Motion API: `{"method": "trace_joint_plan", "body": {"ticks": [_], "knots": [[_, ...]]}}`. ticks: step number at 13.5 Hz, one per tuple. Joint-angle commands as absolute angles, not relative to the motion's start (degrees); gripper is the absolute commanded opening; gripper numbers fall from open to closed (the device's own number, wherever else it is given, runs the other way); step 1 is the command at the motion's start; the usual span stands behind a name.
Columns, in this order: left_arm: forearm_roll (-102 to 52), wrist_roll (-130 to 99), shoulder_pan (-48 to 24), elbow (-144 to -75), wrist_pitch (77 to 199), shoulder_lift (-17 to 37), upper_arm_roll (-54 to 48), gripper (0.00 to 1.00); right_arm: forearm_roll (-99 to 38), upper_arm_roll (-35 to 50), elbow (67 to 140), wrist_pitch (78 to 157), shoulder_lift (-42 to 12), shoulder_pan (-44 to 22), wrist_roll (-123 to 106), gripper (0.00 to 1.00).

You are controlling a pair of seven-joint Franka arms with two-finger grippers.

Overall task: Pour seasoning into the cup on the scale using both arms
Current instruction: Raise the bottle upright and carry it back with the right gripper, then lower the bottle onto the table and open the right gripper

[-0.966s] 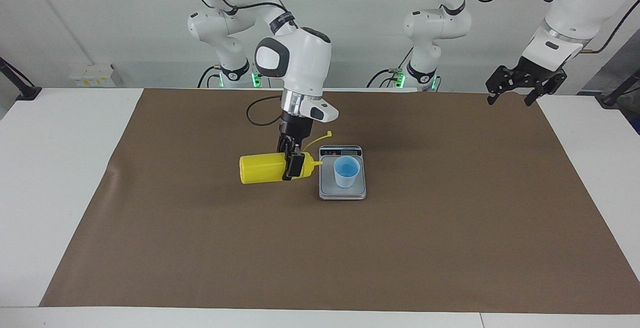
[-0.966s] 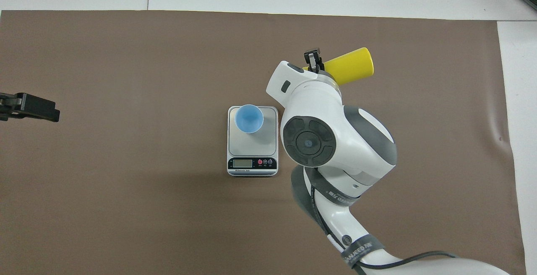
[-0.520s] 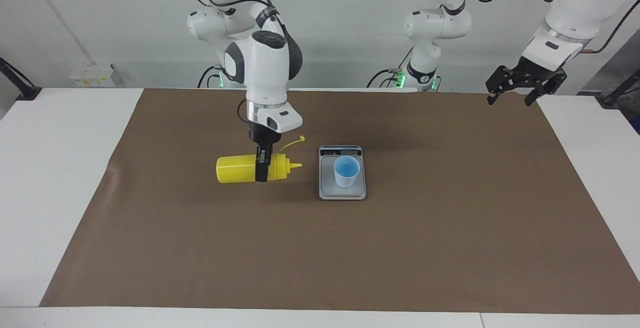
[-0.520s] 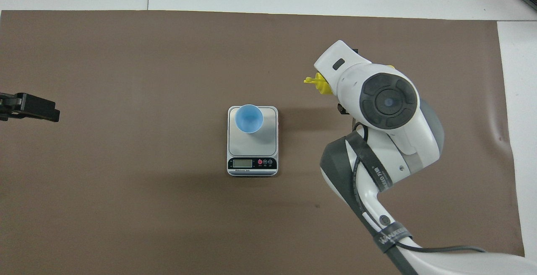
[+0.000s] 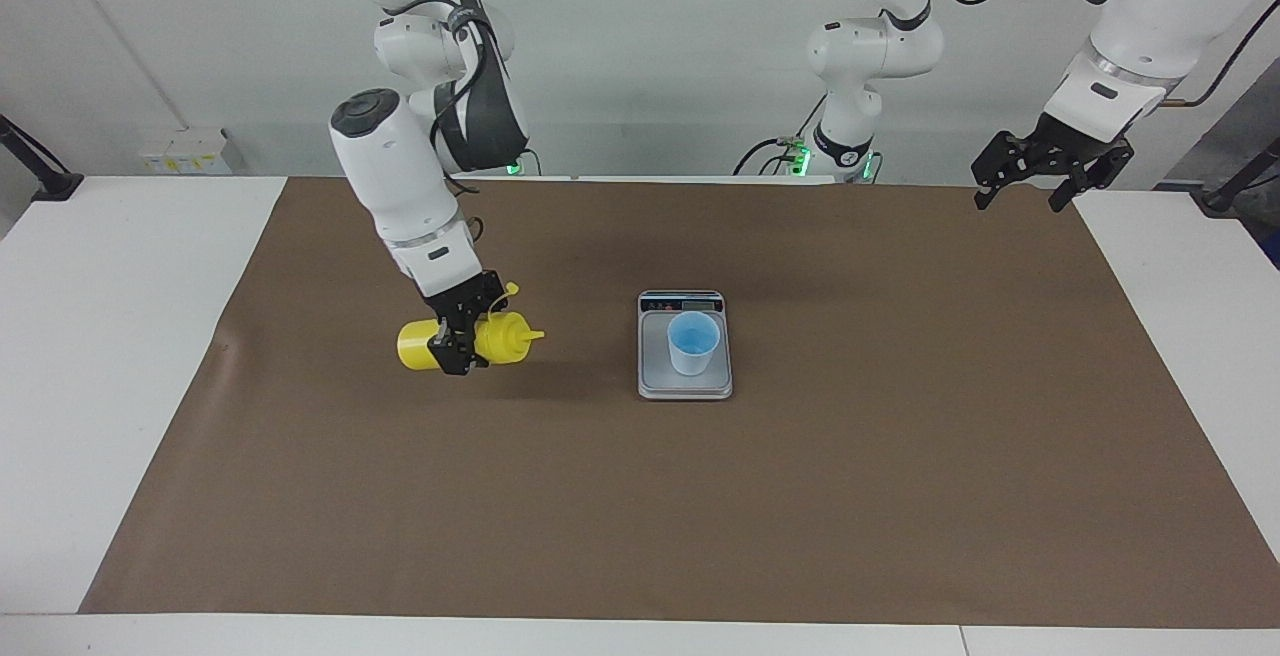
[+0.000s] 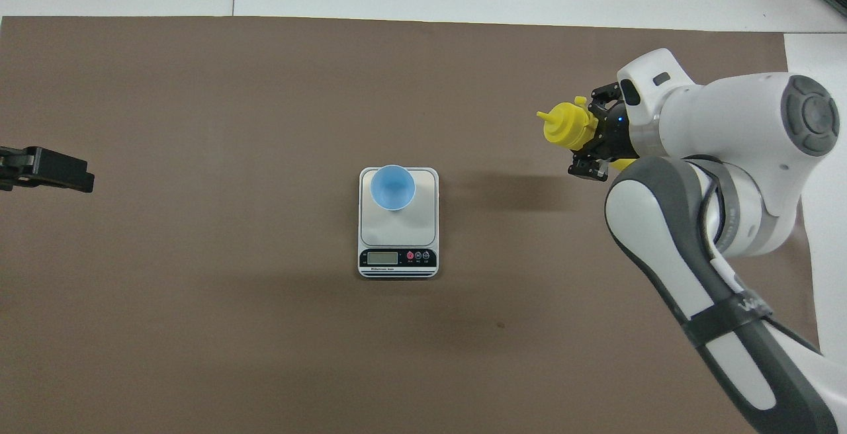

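Observation:
The yellow seasoning bottle (image 5: 495,338) (image 6: 564,126) hangs on its side above the brown mat, nozzle pointing toward the scale, cap dangling on its tether. My right gripper (image 5: 460,338) (image 6: 599,136) is shut on its body, over the mat toward the right arm's end of the table, well apart from the scale. The light blue cup (image 5: 693,343) (image 6: 393,187) stands upright on the silver-grey scale (image 5: 685,383) (image 6: 398,232) at mid-table. My left gripper (image 5: 1036,176) (image 6: 40,169) waits open in the air over the mat's edge at the left arm's end.
A brown mat (image 5: 800,516) covers most of the white table (image 5: 120,336). The scale's display strip (image 6: 398,259) faces the robots. Both arm bases (image 5: 848,146) stand at the table's robot end.
The right arm has swung away from the scale toward its own end of the table, carrying the bottle with it. The bottle stays on its side. The left arm has not moved.

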State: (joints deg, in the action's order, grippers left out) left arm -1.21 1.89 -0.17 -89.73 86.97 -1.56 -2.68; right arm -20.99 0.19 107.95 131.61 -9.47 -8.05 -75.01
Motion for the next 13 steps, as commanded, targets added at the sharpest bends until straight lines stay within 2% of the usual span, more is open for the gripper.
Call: {"method": "trace_joint_plan", "body": {"ticks": [1, 7, 13], "knots": [[-0.18, 1.49, 0.26, -91.49, 87.01, -3.25, -3.08, 1.0, -35.01, 0.97, 112.49, 132.89, -6.24, -4.06, -82.15, 0.0], [-0.18, 1.49, 0.26, -91.49, 87.01, -3.25, -3.08, 1.0, -59.91, 0.88, 119.17, 132.8, -5.54, 1.04, -97.7, 0.0], [-0.18, 1.49, 0.26, -91.58, 87.01, -3.25, -3.08, 1.0, -74.34, 0.88, 119.62, 129.56, -10.36, 5.44, -118.89, 0.0]]}}
